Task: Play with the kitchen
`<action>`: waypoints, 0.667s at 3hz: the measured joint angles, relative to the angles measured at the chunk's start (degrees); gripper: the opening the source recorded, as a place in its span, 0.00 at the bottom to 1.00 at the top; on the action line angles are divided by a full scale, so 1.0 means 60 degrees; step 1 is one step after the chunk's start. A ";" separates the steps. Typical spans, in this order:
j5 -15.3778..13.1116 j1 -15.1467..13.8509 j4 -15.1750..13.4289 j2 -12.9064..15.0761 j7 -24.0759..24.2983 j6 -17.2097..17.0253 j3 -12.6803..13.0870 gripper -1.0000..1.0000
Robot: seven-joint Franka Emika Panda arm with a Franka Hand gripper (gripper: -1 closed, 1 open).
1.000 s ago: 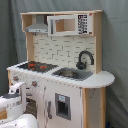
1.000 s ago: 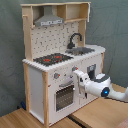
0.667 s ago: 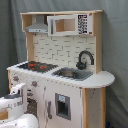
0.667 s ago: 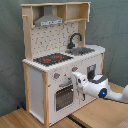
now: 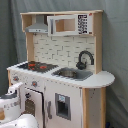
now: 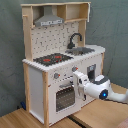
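In the first exterior view the kitchen (image 5: 60,70) fills most of the frame against a grey curtain (image 5: 115,50), its white panels and pale wood sides upright. The arm (image 5: 12,102) enters at the lower corner on the first exterior view's left, a white body close in front of the oven door (image 5: 32,102); its gripper is inside the frame, at the oven door's left edge near the handle. On the worktop the black-red hob (image 5: 34,65) lies beside the sink (image 5: 70,73), with the black tap (image 5: 84,59) standing behind the sink and the grey hood (image 5: 37,25) above the hob. The rounded worktop end (image 5: 102,79) overhangs toward the first exterior view's right. In the second exterior view the kitchen stands on a wooden counter (image 6: 95,117), with bare counter surface in front of it. The gripper (image 6: 78,84) is at the front panel just below the knobs (image 6: 56,76), level with the top edge of the windowed oven door. Its fingers are closed on the oven door's handle. The arm's lower links run off the frame at the second exterior view's right.
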 joint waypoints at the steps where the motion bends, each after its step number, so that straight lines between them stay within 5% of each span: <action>1: 0.0000 0.0655 -0.0078 0.0108 0.0000 -0.0834 0.0081 0.00; 2: 0.0000 0.1220 -0.0065 0.0207 0.0000 -0.1643 0.0164 0.00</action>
